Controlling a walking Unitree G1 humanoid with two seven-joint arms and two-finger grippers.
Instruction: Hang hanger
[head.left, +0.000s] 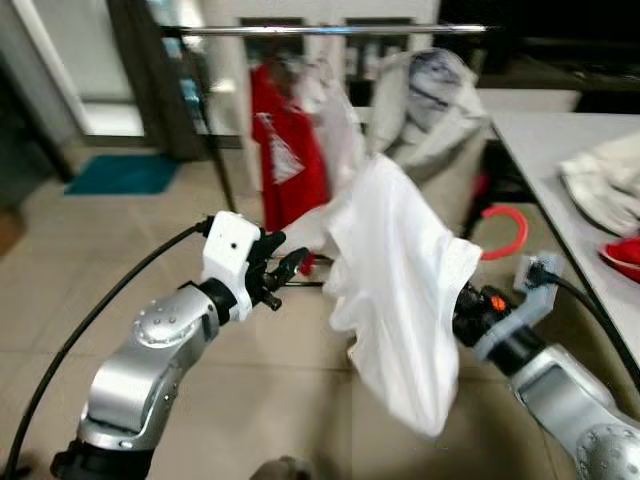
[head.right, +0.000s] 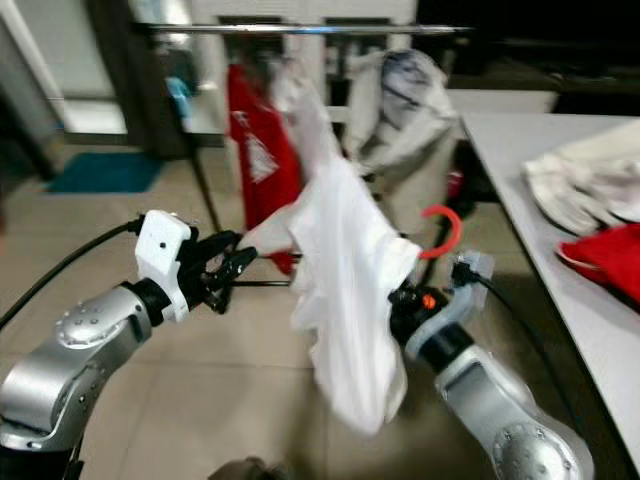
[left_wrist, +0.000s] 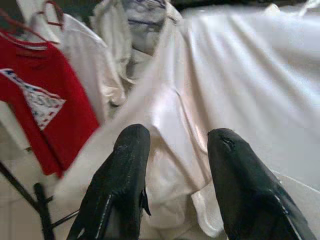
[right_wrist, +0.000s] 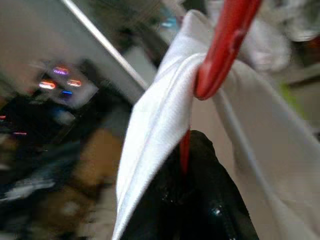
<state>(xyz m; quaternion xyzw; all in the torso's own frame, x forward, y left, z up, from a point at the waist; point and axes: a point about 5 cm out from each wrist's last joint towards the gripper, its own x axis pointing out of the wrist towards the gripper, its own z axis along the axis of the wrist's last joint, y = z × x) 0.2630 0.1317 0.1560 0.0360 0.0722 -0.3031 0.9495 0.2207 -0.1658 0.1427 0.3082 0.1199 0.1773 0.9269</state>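
Observation:
A white shirt (head.left: 400, 290) hangs on a red hanger whose hook (head.left: 505, 235) curls out to the right of the cloth. My right gripper (right_wrist: 192, 170) is shut on the red hanger (right_wrist: 225, 45) just under the hook, mostly hidden behind the shirt in the eye views. My left gripper (head.left: 283, 266) is at the shirt's left shoulder. Its black fingers (left_wrist: 127, 165) stand apart, open, with the white cloth (left_wrist: 240, 90) lying between and beyond them. The metal rail (head.left: 330, 30) runs across the top, above and behind the shirt.
A red shirt (head.left: 285, 160) and pale garments (head.left: 430, 100) hang on the rail, whose dark stand pole (head.left: 215, 150) is at left. A grey table (head.left: 550, 140) at right carries white clothing (head.left: 610, 190) and a red item (head.left: 625, 255). Tiled floor (head.left: 100, 270) lies below.

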